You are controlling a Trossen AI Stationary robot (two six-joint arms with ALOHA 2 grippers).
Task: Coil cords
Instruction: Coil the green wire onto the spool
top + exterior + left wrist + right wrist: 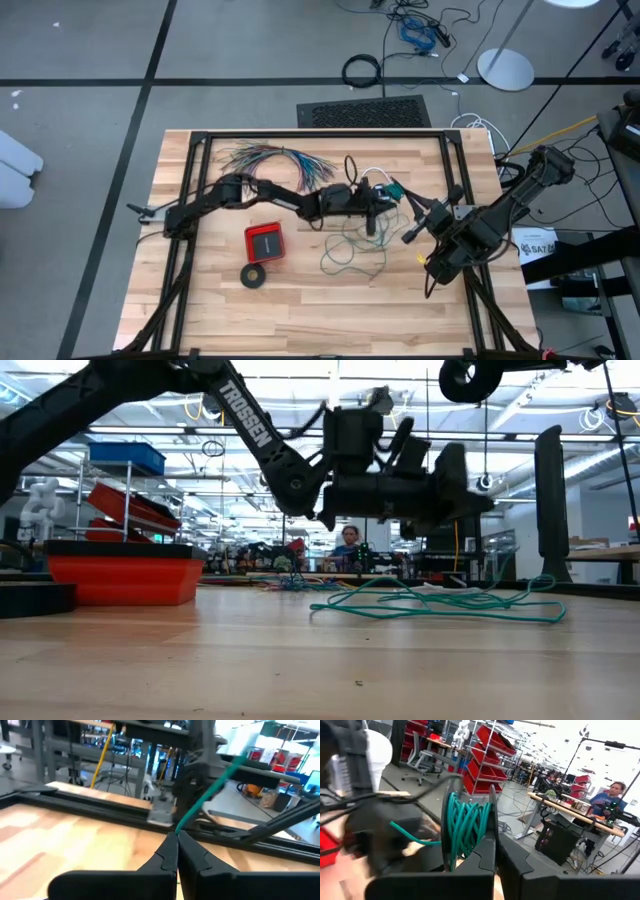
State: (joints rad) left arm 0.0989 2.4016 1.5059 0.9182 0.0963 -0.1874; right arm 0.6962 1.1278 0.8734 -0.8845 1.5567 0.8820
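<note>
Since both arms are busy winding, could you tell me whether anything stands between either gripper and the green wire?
Only a black spool does, at the right gripper. The left gripper is shut on a strand of the green wire, and the right gripper is shut on the spool it is wound on.

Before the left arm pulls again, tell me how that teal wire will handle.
Probably floppy: the teal wire sprawls in loose loops on the table. Likely light, a thin strand pinched by the left gripper. Its turns may slip off the right gripper, which holds the coil.
</note>
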